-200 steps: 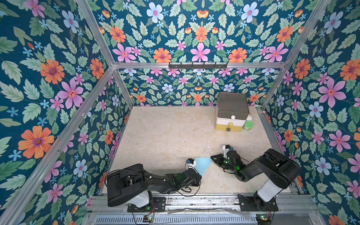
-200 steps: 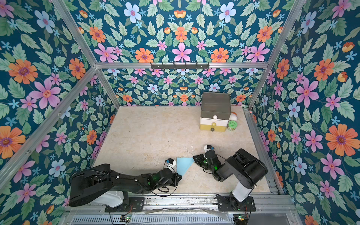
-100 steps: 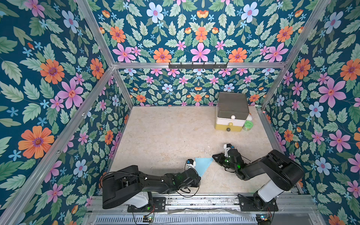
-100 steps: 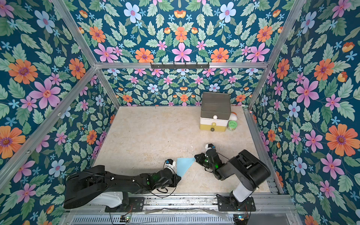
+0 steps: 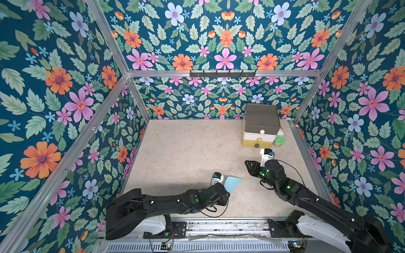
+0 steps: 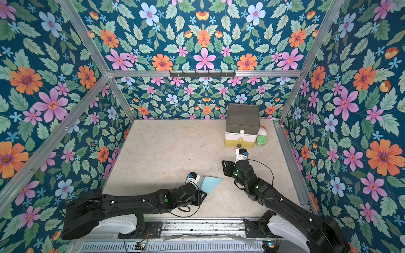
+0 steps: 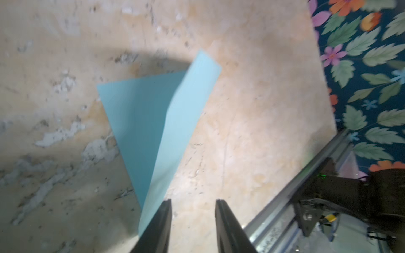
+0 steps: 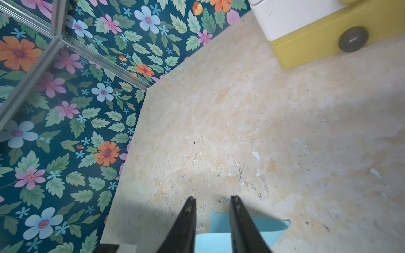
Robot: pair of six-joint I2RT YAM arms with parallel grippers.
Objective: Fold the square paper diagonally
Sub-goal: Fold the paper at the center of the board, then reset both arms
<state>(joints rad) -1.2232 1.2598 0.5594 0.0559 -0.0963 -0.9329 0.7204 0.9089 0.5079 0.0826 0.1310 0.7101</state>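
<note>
The square paper (image 5: 232, 183) is light sky-blue and lies near the table's front edge in both top views, just right of my left wrist. In the left wrist view the paper (image 7: 151, 122) is creased along a diagonal, with one half raised off the other. My left gripper (image 7: 192, 203) is open with bare table between its fingers. The paper's near corner runs along the outside of one finger (image 7: 161, 221). My right gripper (image 5: 247, 164) hangs open behind and right of the sheet. In the right wrist view, part of the paper (image 8: 217, 239) shows below my right gripper (image 8: 212, 201).
A stack of three small drawers (image 5: 260, 126) in grey, white and yellow stands at the back right. Beside it is a green-lidded jar (image 5: 278, 141). A metal rail (image 5: 219, 225) runs along the table's front edge, and flowered walls close off the other three sides.
Both grippers have opened from shut and let go of the paper. My right gripper has pulled back, away from the sheet. The paper's upper half has sprung partly up.
</note>
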